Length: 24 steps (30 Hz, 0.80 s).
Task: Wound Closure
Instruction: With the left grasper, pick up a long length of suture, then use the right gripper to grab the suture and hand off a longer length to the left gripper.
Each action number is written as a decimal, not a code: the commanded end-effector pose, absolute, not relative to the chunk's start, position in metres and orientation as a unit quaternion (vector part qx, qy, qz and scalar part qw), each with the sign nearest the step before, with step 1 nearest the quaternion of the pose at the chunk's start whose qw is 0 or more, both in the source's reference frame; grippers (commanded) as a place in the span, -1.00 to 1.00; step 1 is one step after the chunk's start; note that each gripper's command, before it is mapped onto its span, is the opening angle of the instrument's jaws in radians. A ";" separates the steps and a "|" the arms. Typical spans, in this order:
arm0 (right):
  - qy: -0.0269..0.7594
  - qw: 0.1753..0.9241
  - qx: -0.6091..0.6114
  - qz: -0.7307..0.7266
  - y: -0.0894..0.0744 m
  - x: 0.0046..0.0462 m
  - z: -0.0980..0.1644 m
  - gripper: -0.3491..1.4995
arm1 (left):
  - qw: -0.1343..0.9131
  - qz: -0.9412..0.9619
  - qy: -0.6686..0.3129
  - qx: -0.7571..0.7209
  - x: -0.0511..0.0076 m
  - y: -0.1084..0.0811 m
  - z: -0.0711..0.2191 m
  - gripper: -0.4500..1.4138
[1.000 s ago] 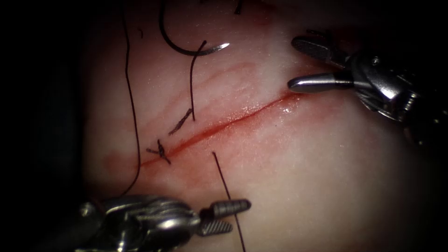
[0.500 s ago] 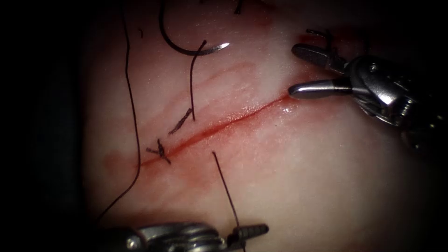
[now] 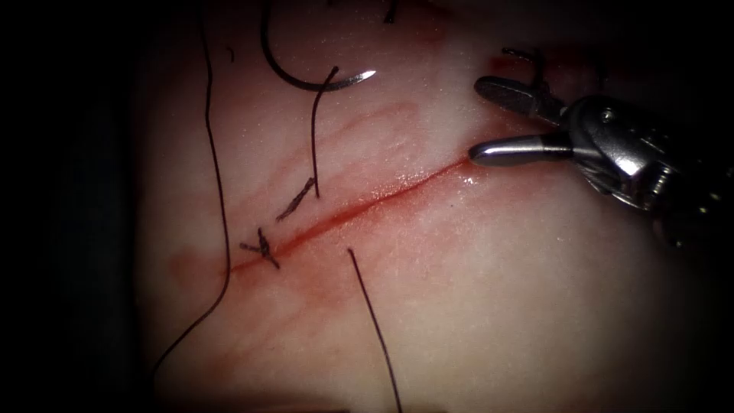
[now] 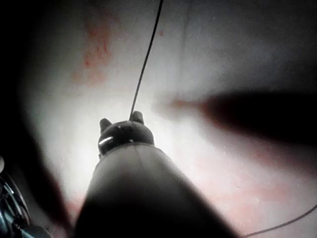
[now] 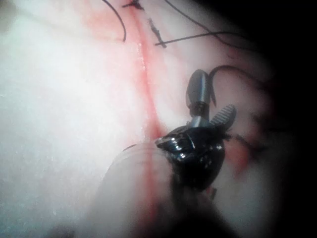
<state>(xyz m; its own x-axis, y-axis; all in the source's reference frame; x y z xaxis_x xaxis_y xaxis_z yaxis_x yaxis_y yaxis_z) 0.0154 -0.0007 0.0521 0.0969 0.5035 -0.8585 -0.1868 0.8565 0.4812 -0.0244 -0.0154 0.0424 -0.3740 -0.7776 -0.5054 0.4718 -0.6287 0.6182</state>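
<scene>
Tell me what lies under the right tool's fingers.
Tissue and the cut's right end; beneath the metal is hidden. Right tool holds nothing. Needle lies loose above the cut. Thread reaches the left tool.

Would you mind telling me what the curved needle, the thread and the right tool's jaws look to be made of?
The needle looks like polished metal: its tip glints bright; it lies free on the tissue. The thread seems a dark, thin, matte filament; fibre type unclear. The right tool appears smooth, shiny steel with highlights along its open, empty jaws. The left tool holds nothing.
</scene>
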 end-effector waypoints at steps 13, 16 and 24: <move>0.639 0.739 0.123 0.173 -0.002 0.0173 0.051 0.78 | 0.281 -0.808 -0.165 0.491 -0.0226 -0.007 0.037 -0.89; 0.661 0.739 0.116 0.063 -0.004 0.0192 0.049 0.69 | 0.275 -0.809 -0.165 0.494 -0.0221 -0.005 0.036 -0.89; 0.669 0.734 0.102 -0.061 -0.007 0.0220 0.049 0.69 | 0.283 -0.811 -0.168 0.484 -0.0208 -0.005 0.038 -0.89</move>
<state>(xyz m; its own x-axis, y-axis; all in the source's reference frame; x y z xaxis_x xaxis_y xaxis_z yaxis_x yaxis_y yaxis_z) 0.0215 -0.0079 0.0489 0.1199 0.0352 -0.9922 0.2375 0.9693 0.0631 -0.0200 -0.0059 0.0379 -0.3720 -0.6197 -0.6911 0.3015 -0.7848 0.5415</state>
